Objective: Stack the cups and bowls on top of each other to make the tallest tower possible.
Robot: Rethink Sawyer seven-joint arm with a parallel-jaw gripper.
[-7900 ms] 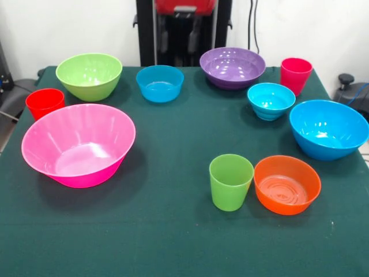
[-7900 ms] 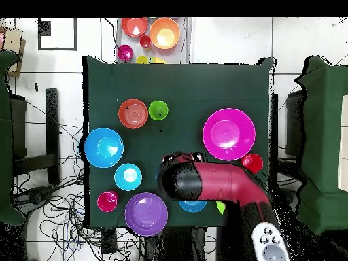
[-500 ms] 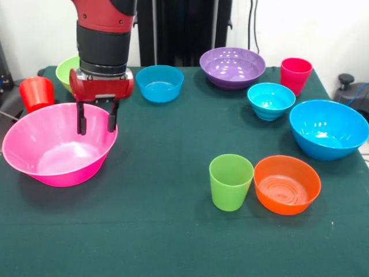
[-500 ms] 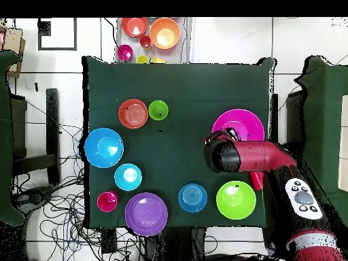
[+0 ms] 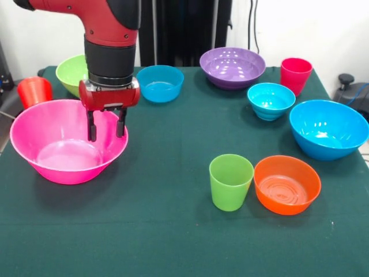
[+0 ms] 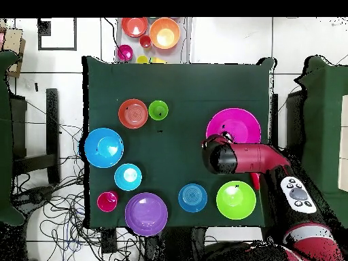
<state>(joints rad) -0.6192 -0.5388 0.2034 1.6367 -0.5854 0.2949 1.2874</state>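
The gripper (image 5: 106,128) hangs over the right-hand rim of the large hot pink bowl (image 5: 55,141), which sits at the left of the green-covered bench (image 5: 173,242) in the front view. Its two dark fingers (image 5: 91,126) stand wide apart, and they both appear to be on the inner side of the bowl's thin wall; they do not pinch it.

The bowl looks like glossy moulded plastic: probably light, stiff enough to be dragged or lifted by its rim, and slippery under hard pads. The wall slopes outward, so a grip low on it would tend to slide; the upper edge of the rim seems the best place to hold. A light bowl held at one side will likely tilt.

The other pieces stand apart and unstacked: a lime green bowl (image 5: 72,70) and red-orange cup (image 5: 33,91) behind, the purple bowl (image 5: 232,66), two small cyan bowls (image 5: 159,82), the large blue bowl (image 5: 328,128), the orange bowl (image 5: 286,183), a green cup (image 5: 230,181) and a crimson cup (image 5: 296,74).

No brand, label or writing is legible on anything.
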